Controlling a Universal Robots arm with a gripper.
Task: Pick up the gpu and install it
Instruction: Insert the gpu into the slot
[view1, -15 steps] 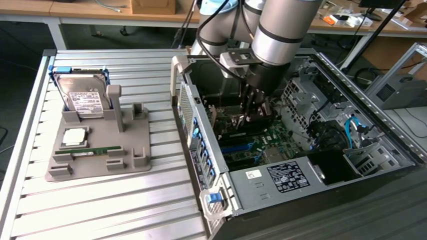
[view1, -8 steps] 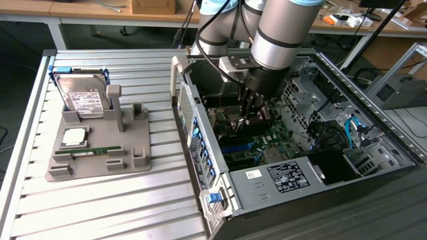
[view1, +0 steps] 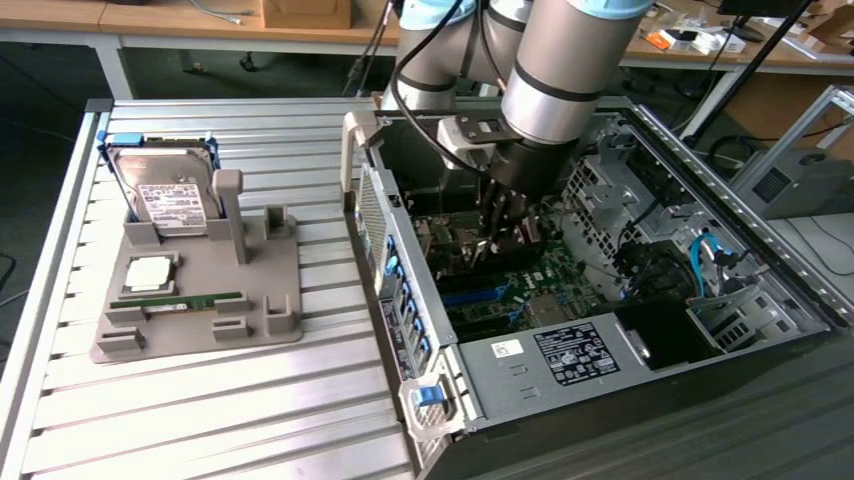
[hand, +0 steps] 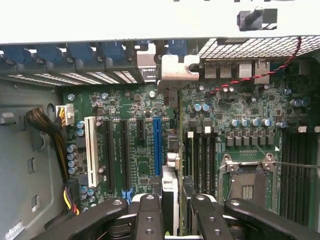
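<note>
In the wrist view the gpu (hand: 171, 186) shows edge-on as a thin card between the two black fingers (hand: 150, 215) of my gripper (hand: 174, 212), which is shut on it. Its silver bracket (hand: 175, 70) reaches toward the case's rear slot wall. The card hangs just beside the blue slot (hand: 157, 145) on the green motherboard (hand: 135, 165). In the exterior view my gripper (view1: 505, 228) is lowered deep into the open computer case (view1: 587, 350), over the motherboard (view1: 534, 285), and the card there is mostly hidden by the fingers.
A grey holder (view1: 200, 320) at the exterior view's left carries a silver hard drive (view1: 167, 195), a processor chip (view1: 150, 272) and a green memory stick (view1: 187, 299). Inside the case are a power supply (view1: 574, 350), drive cages (view1: 607, 190), cables (hand: 50, 125) and the processor socket (hand: 247, 182).
</note>
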